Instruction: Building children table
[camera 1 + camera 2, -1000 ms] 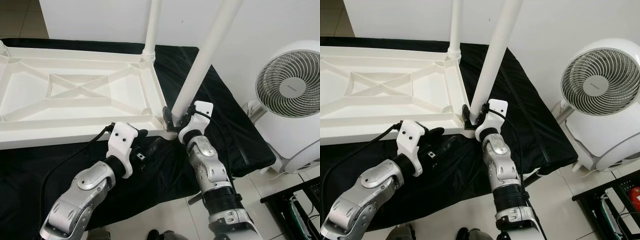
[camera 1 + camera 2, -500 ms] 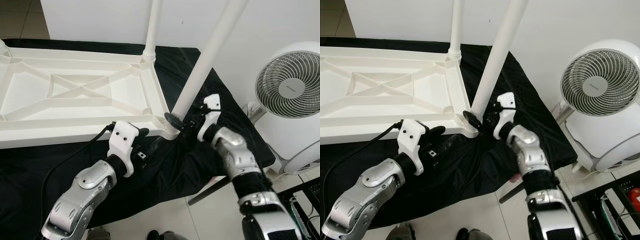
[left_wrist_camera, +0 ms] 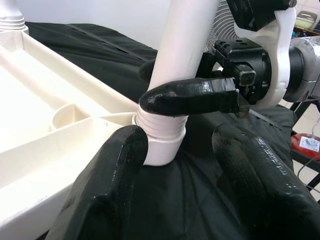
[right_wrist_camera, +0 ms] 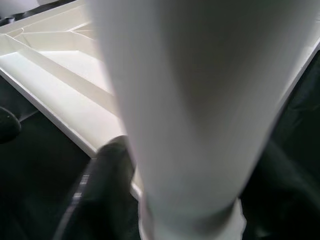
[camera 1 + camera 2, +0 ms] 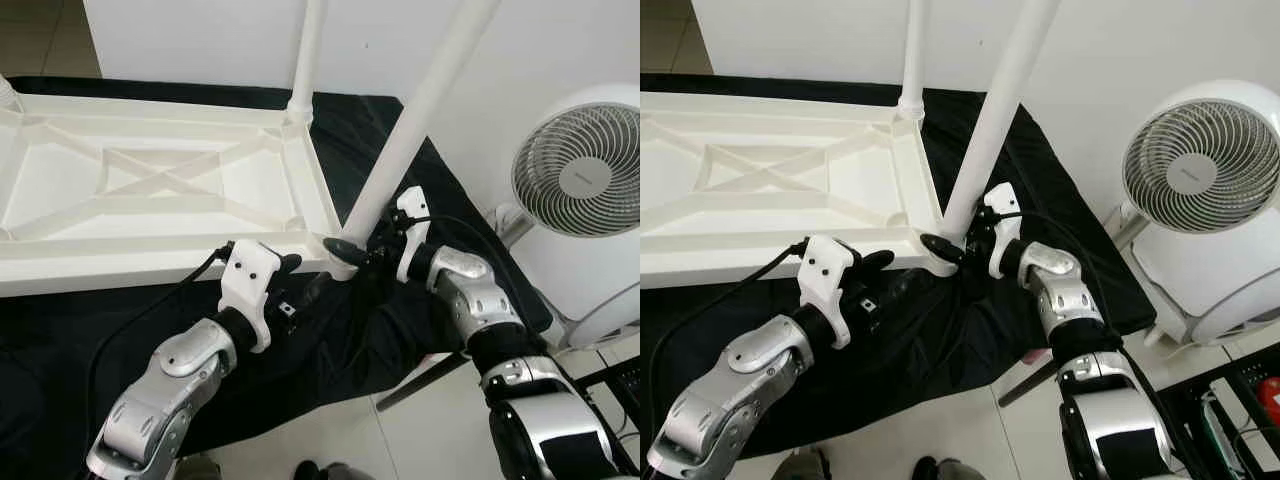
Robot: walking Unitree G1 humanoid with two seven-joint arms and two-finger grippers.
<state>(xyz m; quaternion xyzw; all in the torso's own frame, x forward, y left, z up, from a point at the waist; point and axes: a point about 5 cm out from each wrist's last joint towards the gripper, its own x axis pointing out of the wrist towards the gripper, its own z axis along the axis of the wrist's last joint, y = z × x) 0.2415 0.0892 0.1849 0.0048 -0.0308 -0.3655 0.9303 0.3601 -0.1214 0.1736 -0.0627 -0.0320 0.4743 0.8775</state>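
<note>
White plastic children's tabletop (image 5: 150, 190) upside down on a black cloth (image 5: 440, 240), ribbed underside with a crossed brace facing up. Two white legs standing up from its right-hand end: far leg (image 5: 305, 60) seated in the far corner socket, near leg (image 5: 420, 100) rising slanted from the near right corner socket (image 3: 162, 140), threaded collar visible just above the socket rim.

Right gripper (image 5: 357, 240) reaching in from the right side, fingers closed around the base of the near leg just above the collar; one black finger (image 3: 192, 96) lying across the front of the leg in the left wrist view, the other behind it. Leg very close and blurred in the right wrist view, with a dark finger (image 4: 102, 185) alongside it.

Left gripper (image 3: 180, 200) low over the black cloth, just in front of the near right corner, fingers spread apart with nothing between them; one fingertip (image 3: 120, 165) close beside the socket, contact not discernible.

White round fan (image 5: 575, 175) on the floor to the right, well apart from the tabletop. White wall behind.
</note>
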